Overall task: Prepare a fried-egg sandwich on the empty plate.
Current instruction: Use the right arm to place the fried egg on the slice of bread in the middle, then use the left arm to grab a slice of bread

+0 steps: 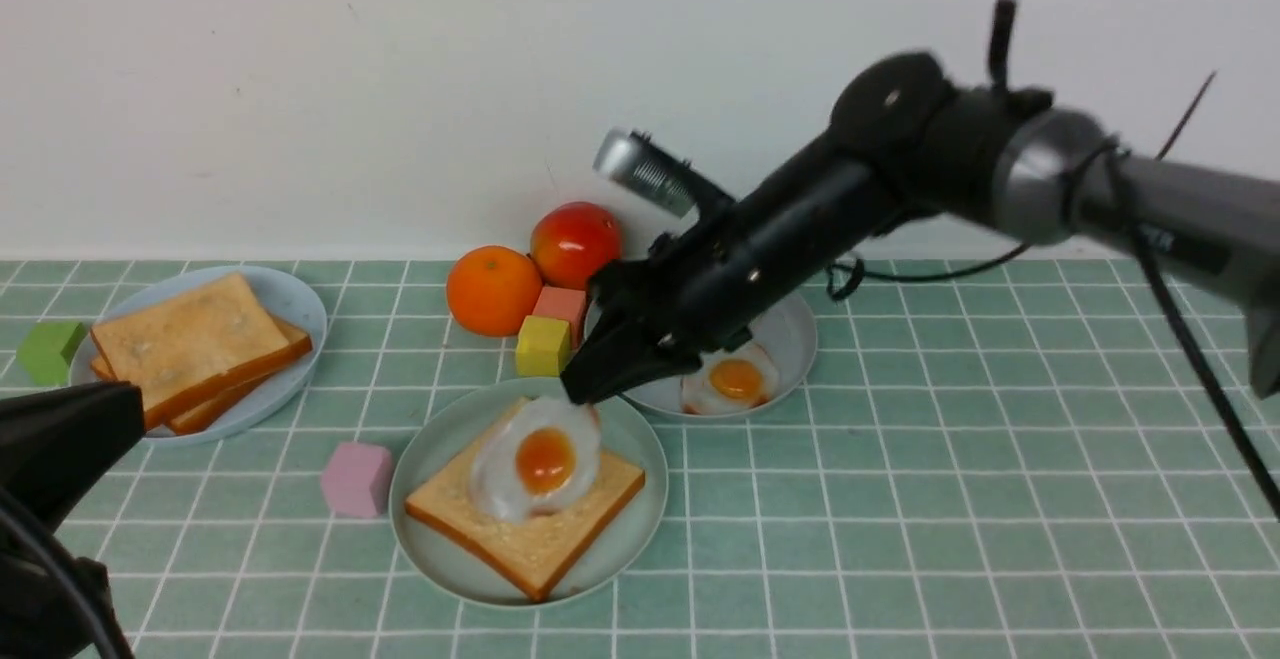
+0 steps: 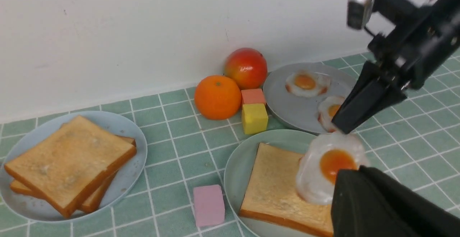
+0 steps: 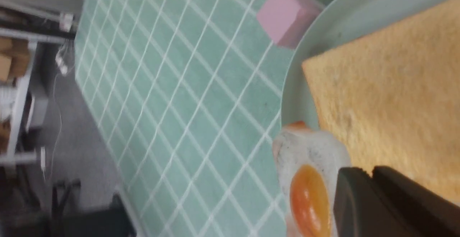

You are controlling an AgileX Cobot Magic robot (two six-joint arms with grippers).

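Yellow block (image 1: 543,347) crowds plate's (image 1: 425,547) rim
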